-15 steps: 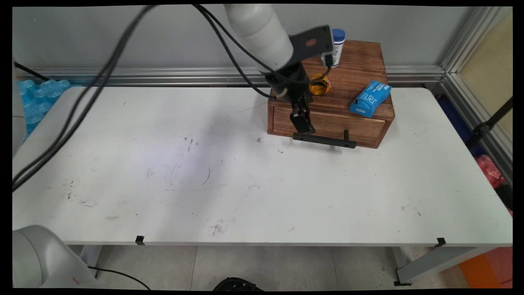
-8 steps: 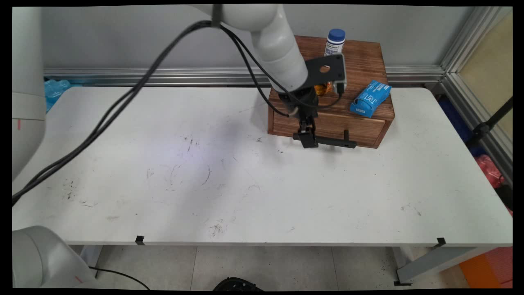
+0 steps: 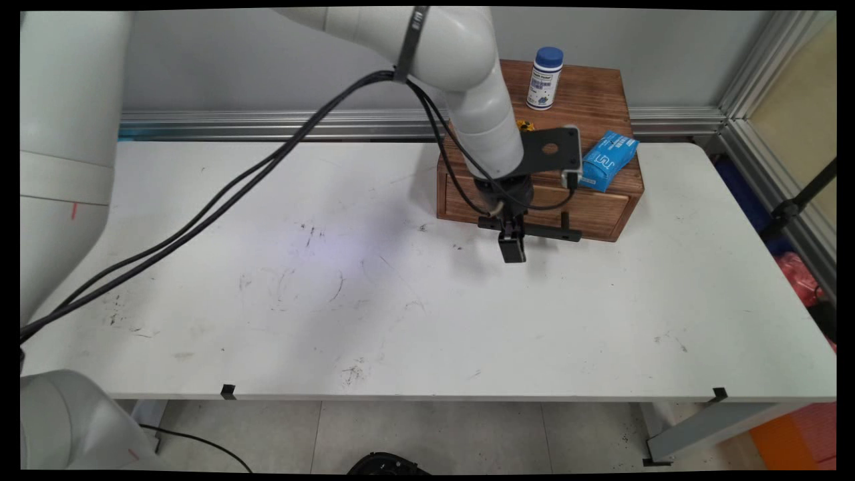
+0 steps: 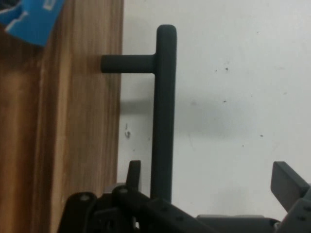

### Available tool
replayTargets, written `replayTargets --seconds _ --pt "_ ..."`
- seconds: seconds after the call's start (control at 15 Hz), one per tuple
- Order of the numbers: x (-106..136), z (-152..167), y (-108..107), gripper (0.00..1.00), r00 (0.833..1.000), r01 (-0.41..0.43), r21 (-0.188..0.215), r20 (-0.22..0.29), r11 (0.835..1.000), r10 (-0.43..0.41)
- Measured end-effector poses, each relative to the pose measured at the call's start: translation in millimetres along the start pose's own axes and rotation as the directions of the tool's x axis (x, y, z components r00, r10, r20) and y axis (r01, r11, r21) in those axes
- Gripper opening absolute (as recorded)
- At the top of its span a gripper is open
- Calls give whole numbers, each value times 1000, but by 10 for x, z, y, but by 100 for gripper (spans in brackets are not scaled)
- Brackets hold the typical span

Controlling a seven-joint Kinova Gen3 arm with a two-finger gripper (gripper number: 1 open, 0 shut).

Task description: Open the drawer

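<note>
A wooden drawer box (image 3: 588,113) stands at the back right of the white table (image 3: 401,314), drawer shut. A black bar handle (image 3: 548,231) sticks out from its front. My gripper (image 3: 512,256) hangs straight down in front of the drawer, at the handle's left end. In the hand view the gripper (image 4: 211,179) is open. The handle (image 4: 163,111) runs between the fingers, close beside the left fingertip (image 4: 133,171) and far from the right fingertip (image 4: 287,181). Nothing is gripped. The drawer front (image 4: 77,126) fills that view's left side.
On top of the box stand a white bottle with a blue cap (image 3: 544,77) at the back and a blue packet (image 3: 605,160) near the right front edge, also a blue packet (image 4: 30,18) in the hand view. A yellow thing (image 3: 526,125) peeks out behind the arm. Black cables (image 3: 220,200) hang over the table's left half.
The gripper has come down and forward, from over the box's front edge to the handle's height in front of the drawer. The box and the things on it have not moved.
</note>
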Motion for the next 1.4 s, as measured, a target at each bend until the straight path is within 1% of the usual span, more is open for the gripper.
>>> replayTargets --seconds 0.27,0.73,1.07,1.4 --pt "58 174 -19 100 1000 -8 -13 19 1000 8" --pt "108 385 -64 100 999 -17 -34 44 999 18" --pt "116 487 -85 100 998 -24 -49 59 999 27" --pt "120 532 -60 100 997 -31 -64 67 997 36"
